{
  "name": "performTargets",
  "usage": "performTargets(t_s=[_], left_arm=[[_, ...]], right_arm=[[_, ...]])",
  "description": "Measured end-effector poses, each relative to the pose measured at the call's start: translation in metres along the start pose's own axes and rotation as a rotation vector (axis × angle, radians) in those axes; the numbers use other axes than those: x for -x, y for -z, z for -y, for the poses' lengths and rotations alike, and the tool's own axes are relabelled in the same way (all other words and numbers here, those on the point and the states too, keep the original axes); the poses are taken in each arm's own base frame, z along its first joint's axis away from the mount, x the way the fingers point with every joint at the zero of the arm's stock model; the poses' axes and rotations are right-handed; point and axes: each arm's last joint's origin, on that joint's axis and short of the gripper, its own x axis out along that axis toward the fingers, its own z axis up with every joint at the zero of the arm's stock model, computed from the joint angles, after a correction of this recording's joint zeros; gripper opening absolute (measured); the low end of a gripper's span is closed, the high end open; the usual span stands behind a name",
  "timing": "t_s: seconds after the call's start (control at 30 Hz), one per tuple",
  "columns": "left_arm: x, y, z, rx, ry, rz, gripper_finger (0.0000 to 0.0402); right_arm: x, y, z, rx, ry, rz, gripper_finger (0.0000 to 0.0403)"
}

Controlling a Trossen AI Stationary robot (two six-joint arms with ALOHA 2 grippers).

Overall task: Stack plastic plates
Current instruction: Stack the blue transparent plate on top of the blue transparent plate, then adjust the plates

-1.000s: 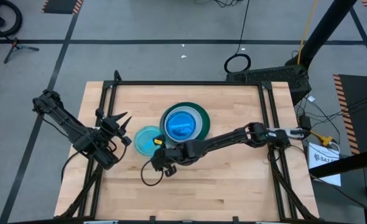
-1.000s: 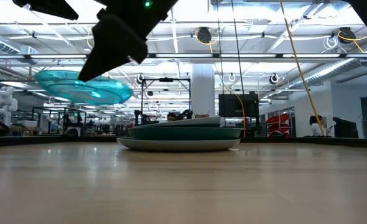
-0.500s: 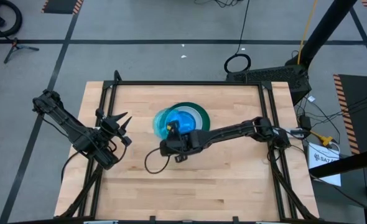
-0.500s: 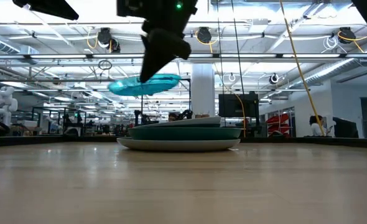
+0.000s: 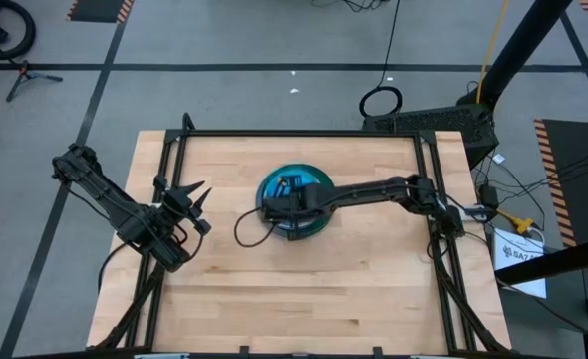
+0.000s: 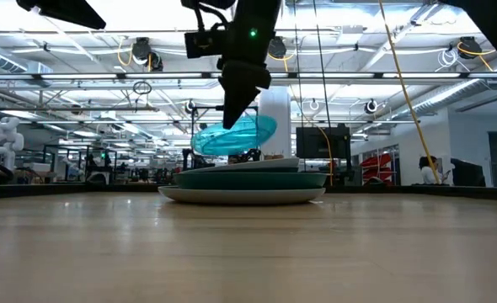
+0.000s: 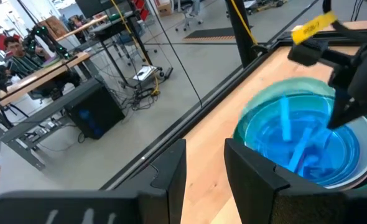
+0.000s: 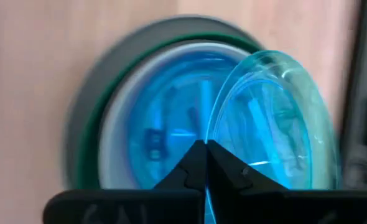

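Low view: the right gripper (image 6: 232, 118), clamped on the rim of a tilted translucent blue plate (image 6: 234, 135), held it just above the nearly finished stack (image 6: 244, 181), release remaining.

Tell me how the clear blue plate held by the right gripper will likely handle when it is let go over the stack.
The clear blue plate probably is stiff and light: the right gripper pinches only its rim, yet it shows no sag. It hangs tilted above the stack, so it may slide or rock before settling. Its glossy surface suggests it is slippery.
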Motion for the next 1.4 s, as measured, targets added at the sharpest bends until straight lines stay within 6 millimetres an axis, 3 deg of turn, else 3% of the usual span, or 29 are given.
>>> performTargets(t_s=[0.2, 0.63, 1.0, 1.13, 1.4], left_arm=[[0.0, 0.0, 0.0, 0.0, 0.0, 0.0, 0.0118], [0.0, 0.0, 0.0, 0.004, 0.001, 0.0, 0.0118], [0.0, -0.001, 0.004, -0.001, 0.014, 0.003, 0.0118], [0.0, -0.001, 0.004, -0.005, 0.019, -0.006, 0.0118], [0.0, -0.001, 0.004, -0.001, 0.021, -0.011, 0.0118]], right_arm=[[-0.005, 0.001, 0.004, -0.092, -0.086, -0.001, 0.0011], [-0.007, 0.004, 0.006, -0.127, -0.081, -0.038, 0.0125], [0.014, 0.009, -0.015, -0.044, 0.002, -0.039, 0.0128], [0.023, 0.024, -0.017, -0.051, 0.002, 0.007, 0.0126], [0.031, 0.079, -0.019, -0.156, -0.004, 0.24, 0.0125]])
